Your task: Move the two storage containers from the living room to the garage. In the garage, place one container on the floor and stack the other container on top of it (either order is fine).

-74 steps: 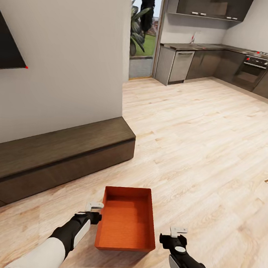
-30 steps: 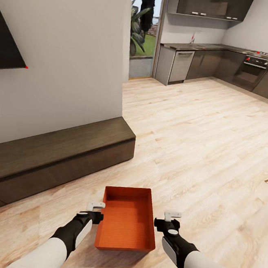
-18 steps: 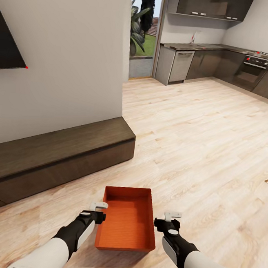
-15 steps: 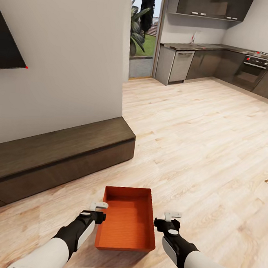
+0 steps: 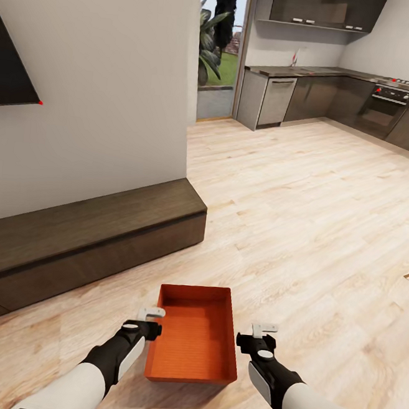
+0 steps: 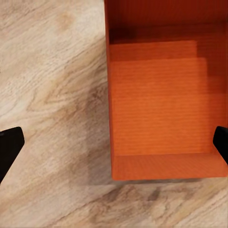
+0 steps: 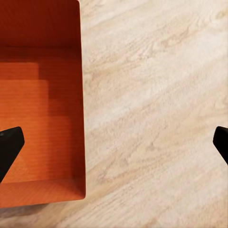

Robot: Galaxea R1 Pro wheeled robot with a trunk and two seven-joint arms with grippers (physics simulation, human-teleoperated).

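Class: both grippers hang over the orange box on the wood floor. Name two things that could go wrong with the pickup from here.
1. Each gripper, left and right, straddles one thin side wall of the box; uneven closing could tilt it.
2. The bench stands close on the left; a swing might clip it.

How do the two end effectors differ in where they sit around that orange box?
The left end effector sits at the storage container's left wall, one finger over the box interior in its wrist view; the right end effector straddles the right wall, with one finger over the box interior and the other over the wood-plank floor. The left appears slightly farther forward than the right. Both are open, above the container, neither gripping it.
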